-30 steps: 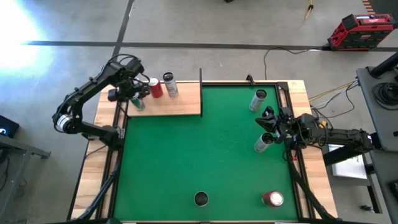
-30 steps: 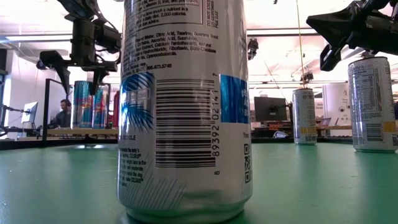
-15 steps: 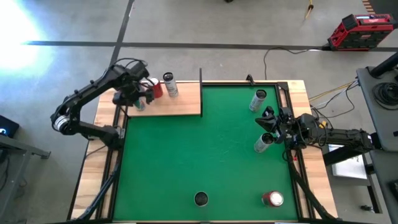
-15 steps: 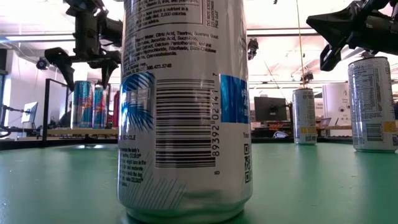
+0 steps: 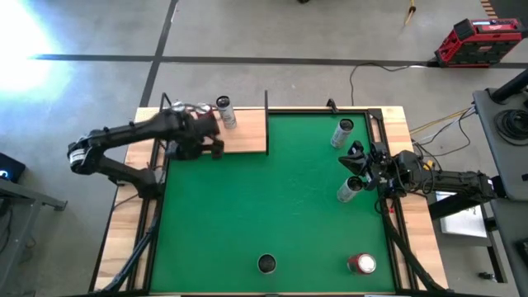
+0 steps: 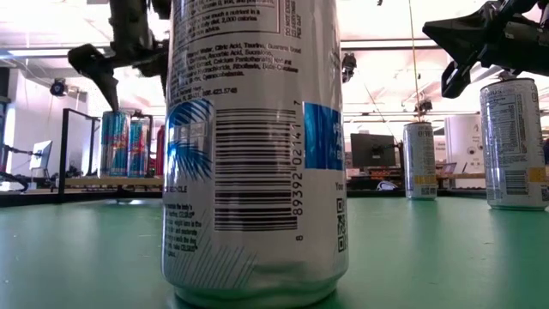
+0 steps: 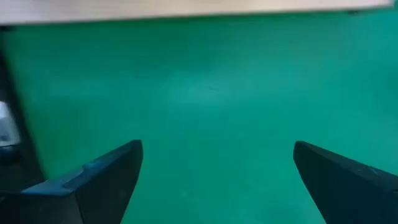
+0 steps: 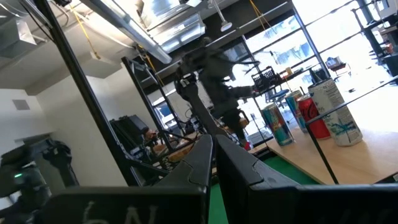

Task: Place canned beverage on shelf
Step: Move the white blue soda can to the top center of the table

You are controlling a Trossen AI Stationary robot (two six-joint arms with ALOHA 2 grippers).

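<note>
The shelf (image 5: 246,136) is the light-wood board at the table's far left. Four cans stand upright on it: a white one (image 5: 224,112), a red one (image 8: 315,116) and two teal ones (image 8: 277,125). In the high view my left arm hides the teal cans. My left gripper (image 7: 217,155) hangs open, pointing down over the green mat just off the shelf's near edge (image 7: 186,7), with nothing between its fingers. My right gripper (image 5: 357,162) waits shut at the table's right, above a silver can (image 5: 349,190).
Loose cans stand on the green mat (image 5: 272,198): one at the far right (image 5: 342,132), a dark-topped one near the front edge (image 5: 268,264), which fills the low view, and a red one (image 5: 361,264) at the front right. A black post (image 5: 266,101) rises at the shelf's far right corner.
My left gripper has opened wider and swung away from the cans on the shelf, toward the table's right and near edges, ending over the mat beside the shelf. The cans on the shelf have stayed where they were.
</note>
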